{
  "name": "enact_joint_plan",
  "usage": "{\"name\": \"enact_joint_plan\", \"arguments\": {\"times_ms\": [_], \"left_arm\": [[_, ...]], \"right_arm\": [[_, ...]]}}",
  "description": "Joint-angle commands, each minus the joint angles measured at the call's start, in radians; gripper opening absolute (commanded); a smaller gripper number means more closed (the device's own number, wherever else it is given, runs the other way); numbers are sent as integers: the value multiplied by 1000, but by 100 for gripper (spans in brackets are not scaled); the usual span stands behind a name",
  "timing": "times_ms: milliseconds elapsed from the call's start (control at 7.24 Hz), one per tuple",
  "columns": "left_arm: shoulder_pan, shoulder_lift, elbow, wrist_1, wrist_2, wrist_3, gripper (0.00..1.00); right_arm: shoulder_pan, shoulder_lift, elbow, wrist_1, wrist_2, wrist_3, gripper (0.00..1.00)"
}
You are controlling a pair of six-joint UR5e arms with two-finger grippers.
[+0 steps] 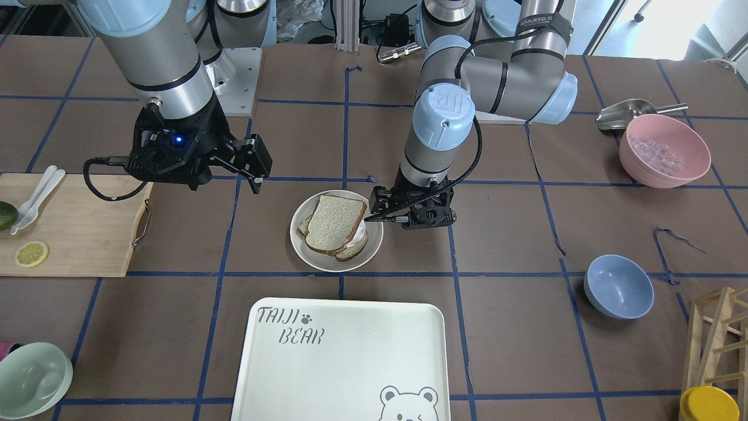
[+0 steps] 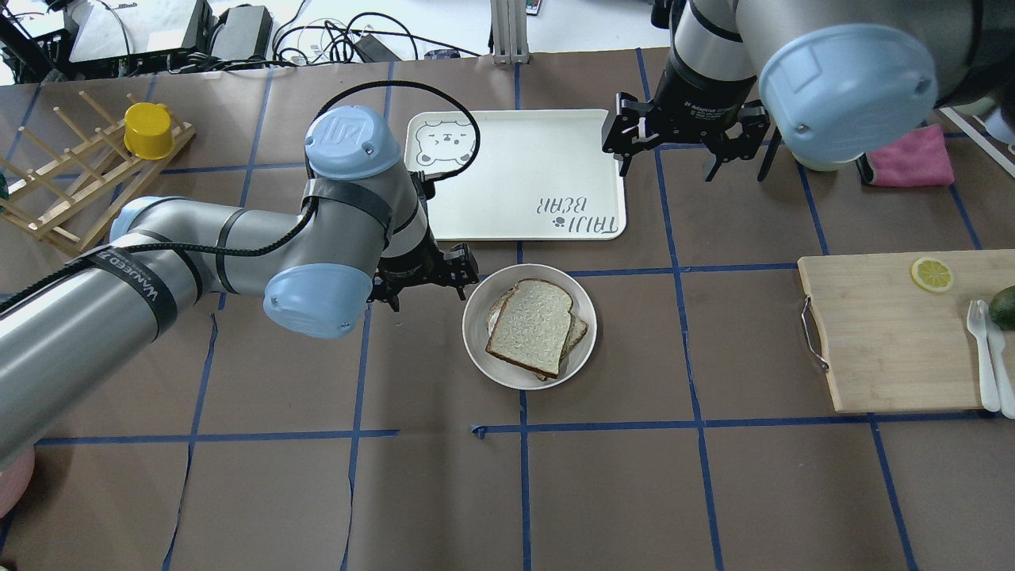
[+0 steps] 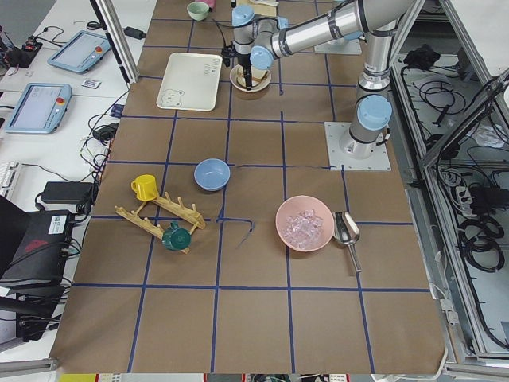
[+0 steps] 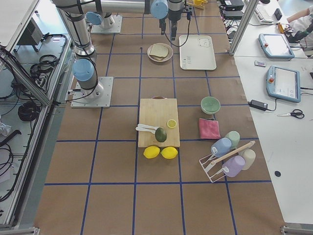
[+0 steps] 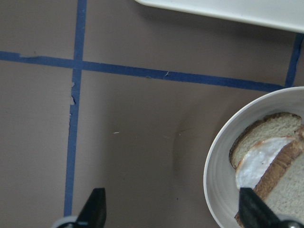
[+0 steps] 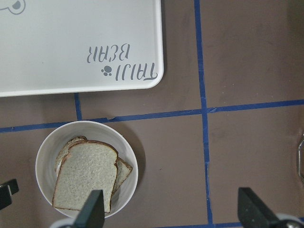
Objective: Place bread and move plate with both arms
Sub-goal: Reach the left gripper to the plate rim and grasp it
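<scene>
The plain bread slice [image 1: 334, 222] [image 2: 531, 325] [image 6: 85, 178] lies on top of an egg-bearing slice [image 5: 259, 159] on the round off-white plate [image 1: 327, 264] [image 2: 480, 349] [image 6: 47, 152] [image 5: 216, 180] at the table's middle. My left gripper [image 1: 388, 216] [image 2: 428, 279] [image 5: 173, 211] is open and low at the plate's edge. One finger is over the plate's rim, the other outside it, and it holds nothing. My right gripper [image 1: 251, 166] [image 2: 670, 159] [image 6: 172, 211] is open and empty. It hangs high, off to the plate's other side, near the tray's corner.
The white "TAIJI BEAR" tray [image 1: 350, 362] [image 2: 515, 174] lies just beyond the plate. A wooden cutting board [image 2: 888, 333] with a lemon slice and utensils lies on my right. A blue bowl [image 1: 618, 286], a pink bowl [image 1: 664, 151] and a wooden rack [image 2: 71, 190] stand on my left.
</scene>
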Motion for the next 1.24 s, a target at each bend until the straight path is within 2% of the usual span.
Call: {"name": "enact_joint_plan", "arguments": {"times_ms": [0, 138, 414, 552, 829, 967, 1105], "left_arm": [[-5, -39, -28, 37, -26, -2, 96], [-10, -61, -28, 37, -26, -2, 90], [-34, -94, -26, 51, -23, -5, 89], [-36, -107, -26, 57, -24, -5, 84], [-36, -119, -26, 60, -24, 6, 61], [-37, -128, -26, 65, -24, 4, 44], [-37, -134, -26, 80, -26, 3, 37]], "right_arm": [[-2, -40, 1, 25, -45, -3, 100], [-4, -43, 1, 28, -45, -3, 100], [-19, -57, 1, 39, -45, -25, 100], [-31, -57, 1, 43, -48, -61, 100], [-39, -74, 3, 65, -49, -78, 100], [-39, -77, 3, 66, -50, -78, 100], [-39, -81, 3, 68, -50, -88, 100]]}}
